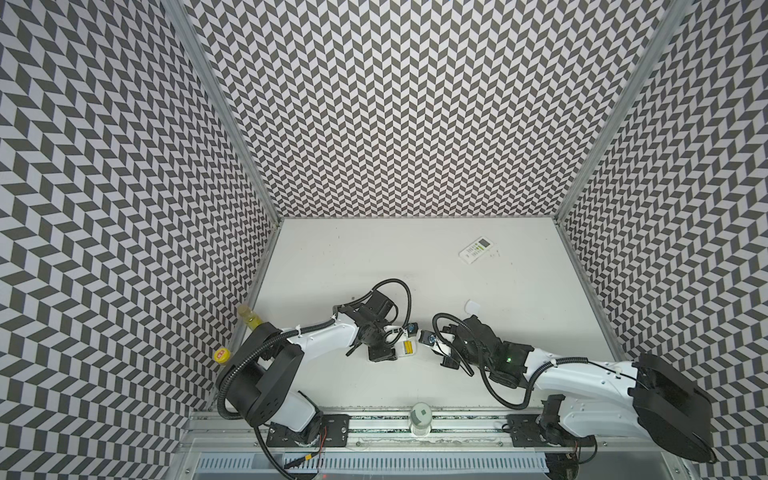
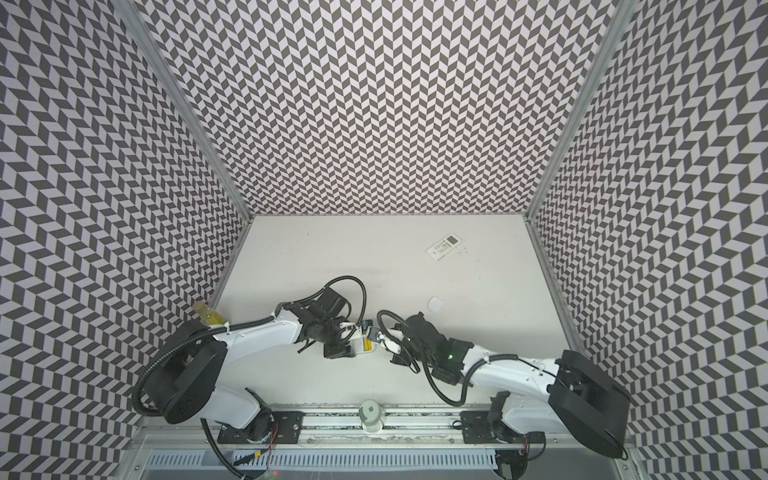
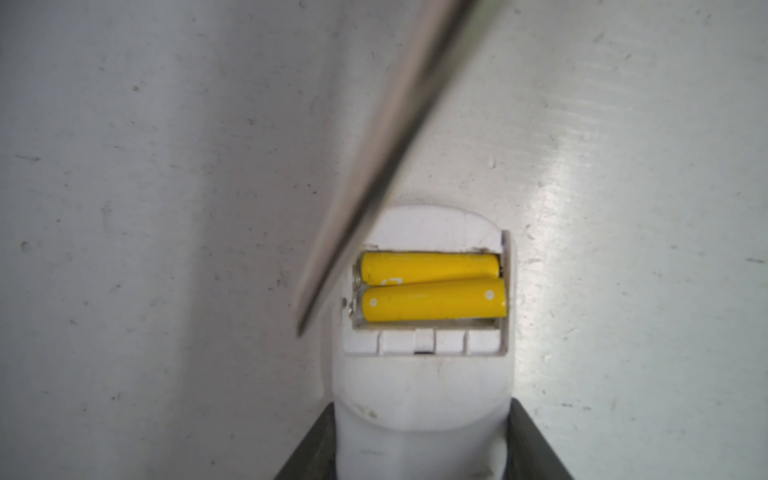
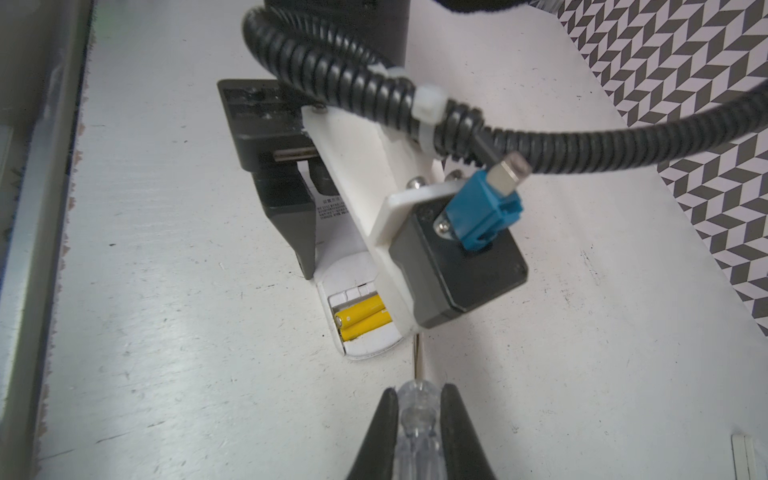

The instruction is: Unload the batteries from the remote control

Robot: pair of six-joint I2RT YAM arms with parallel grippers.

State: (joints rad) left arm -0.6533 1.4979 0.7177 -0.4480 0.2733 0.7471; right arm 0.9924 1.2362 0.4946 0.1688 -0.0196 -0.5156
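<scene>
Scuffed white worktop [image 1: 365, 257] under chevron-patterned walls [image 1: 395, 104]: I am watching my left hand [image 3: 420, 436] pinching the remote control [image 3: 419, 386], back side up, its battery bay [image 3: 457, 323] lying uncovered. Two yellow batteries [image 3: 432, 286] are sitting side by side inside that bay, one slightly tilted. My right hand [image 4: 419, 398] is pinching the clear-handled screwdriver [image 4: 417, 436], its tip pointing down just beside the remote control's bay.

Blurred screwdriver [image 3: 382, 166], remote [image 3: 419, 415] cut off at frame edge, batteries [image 4: 359, 320] partly behind wrist camera [image 4: 457, 266].
</scene>
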